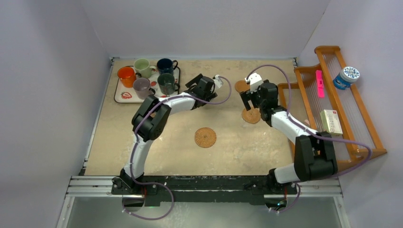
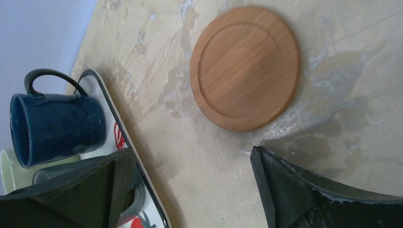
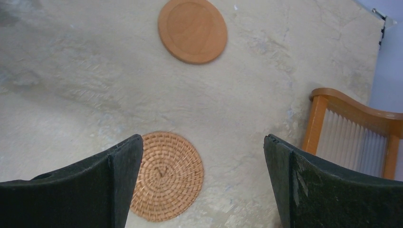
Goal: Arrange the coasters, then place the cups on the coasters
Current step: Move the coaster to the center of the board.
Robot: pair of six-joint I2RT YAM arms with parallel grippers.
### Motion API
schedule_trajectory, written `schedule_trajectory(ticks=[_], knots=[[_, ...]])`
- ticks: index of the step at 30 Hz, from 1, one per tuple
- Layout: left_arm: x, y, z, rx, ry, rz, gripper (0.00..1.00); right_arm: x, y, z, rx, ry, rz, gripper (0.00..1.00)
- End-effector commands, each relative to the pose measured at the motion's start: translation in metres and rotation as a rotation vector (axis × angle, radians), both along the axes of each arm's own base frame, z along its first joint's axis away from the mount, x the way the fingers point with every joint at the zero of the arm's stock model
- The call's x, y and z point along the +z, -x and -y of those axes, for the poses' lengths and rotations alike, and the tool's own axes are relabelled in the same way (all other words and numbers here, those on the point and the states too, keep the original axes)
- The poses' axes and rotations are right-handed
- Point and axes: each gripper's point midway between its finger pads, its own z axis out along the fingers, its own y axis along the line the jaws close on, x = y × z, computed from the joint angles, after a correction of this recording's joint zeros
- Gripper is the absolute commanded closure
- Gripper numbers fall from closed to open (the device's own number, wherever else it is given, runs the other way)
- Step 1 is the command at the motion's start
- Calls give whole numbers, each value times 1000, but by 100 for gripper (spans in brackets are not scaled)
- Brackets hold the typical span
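Left jaws spread wide, empty, over bare table beside the tray (image 1: 124, 96). Right jaws spread, empty, over a woven coaster (image 3: 166, 175); a plain coaster (image 3: 192, 31) lies beyond it. A second woven coaster (image 1: 205, 137) sits mid-surface. Five cups (image 1: 147, 76) stand on the tray, far left. The surface (image 1: 247, 152) is mottled beige, the walls white. A wooden rack (image 1: 328, 49) stands at right.

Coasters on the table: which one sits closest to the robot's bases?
The woven coaster lying alone mid-table. The other woven one and the smooth wooden one lie farther back, towards the right.
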Motion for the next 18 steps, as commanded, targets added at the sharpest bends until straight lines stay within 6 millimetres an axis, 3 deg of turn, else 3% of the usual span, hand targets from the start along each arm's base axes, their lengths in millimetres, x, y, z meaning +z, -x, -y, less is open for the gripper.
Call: schedule_trajectory(ticks=[1, 9, 13, 18], knots=[[29, -19, -5, 68, -57, 88, 0, 18, -33, 15, -100, 38, 61, 1], [33, -37, 14, 29, -30, 116, 0, 17, -77, 9, -101, 50, 34, 1], [8, -42, 11, 36, -106, 72, 0, 17, -104, 7, -115, 61, 28, 1], [1, -58, 18, 37, -119, 59, 1, 11, -138, 7, -132, 91, 4, 1]])
